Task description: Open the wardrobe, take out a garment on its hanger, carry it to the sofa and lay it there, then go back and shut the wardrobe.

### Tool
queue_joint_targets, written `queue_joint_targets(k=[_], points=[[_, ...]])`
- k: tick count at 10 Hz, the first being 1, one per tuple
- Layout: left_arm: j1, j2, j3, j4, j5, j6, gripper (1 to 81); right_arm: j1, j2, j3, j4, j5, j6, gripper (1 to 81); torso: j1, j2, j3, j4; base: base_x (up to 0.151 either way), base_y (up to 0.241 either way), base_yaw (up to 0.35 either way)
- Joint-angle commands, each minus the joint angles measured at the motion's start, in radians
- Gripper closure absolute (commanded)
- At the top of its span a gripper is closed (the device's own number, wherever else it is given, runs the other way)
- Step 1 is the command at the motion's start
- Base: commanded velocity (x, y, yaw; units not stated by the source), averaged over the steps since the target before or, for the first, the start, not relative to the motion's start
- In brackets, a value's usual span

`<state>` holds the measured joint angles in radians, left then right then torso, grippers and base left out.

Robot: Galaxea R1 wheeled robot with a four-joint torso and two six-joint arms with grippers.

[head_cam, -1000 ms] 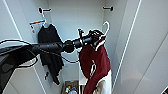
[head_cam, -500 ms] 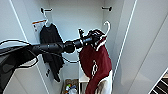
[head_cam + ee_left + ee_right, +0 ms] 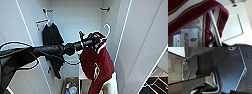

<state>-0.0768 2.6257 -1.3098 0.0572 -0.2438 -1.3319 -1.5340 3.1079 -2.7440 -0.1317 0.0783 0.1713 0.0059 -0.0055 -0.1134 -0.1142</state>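
The wardrobe [image 3: 75, 22] stands open, its white doors swung wide to either side. On the left inside, a black t-shirt [image 3: 52, 42] hangs from a hook high on the wall, left alone since the task is not about it. Below, on the wardrobe floor, sits a box of bottles [image 3: 70, 88].

The left arm comes in from the left and reaches straight across to the middle of the opening. Its left claw [image 3: 93, 41] meets the jacket [image 3: 98, 67] at the collar, where the white hanger [image 3: 108, 28] runs through; holding there lets the whole garment drop freely below the arm. The hanger's curved hook stands up clear of the rail fittings at the top of the wardrobe, so the jacket seems to hang from the arm alone. Whether the claw is clamped on the hanger cannot be told, though the left wrist view has the hanger's white bar and the jacket's neck label pressed close.

The right claw's state cannot be told.
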Motion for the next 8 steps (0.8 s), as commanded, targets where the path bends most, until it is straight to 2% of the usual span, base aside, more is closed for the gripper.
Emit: queue_joint_targets(k=[1,8], points=[[-0.162,-0.005,0.035,0.041,-0.095,0.069,81.1,0.034,0.007,0.008,0.001,-0.049,-0.001,1.0,0.000,0.000,0.000,0.000,-0.093,0.000,0.000],[-0.133,-0.084,0.126,0.044,-0.103,0.089,81.1,0.031,0.005,0.009,0.001,-0.049,-0.001,1.0,0.000,0.000,0.000,0.000,-0.096,0.000,0.000]])
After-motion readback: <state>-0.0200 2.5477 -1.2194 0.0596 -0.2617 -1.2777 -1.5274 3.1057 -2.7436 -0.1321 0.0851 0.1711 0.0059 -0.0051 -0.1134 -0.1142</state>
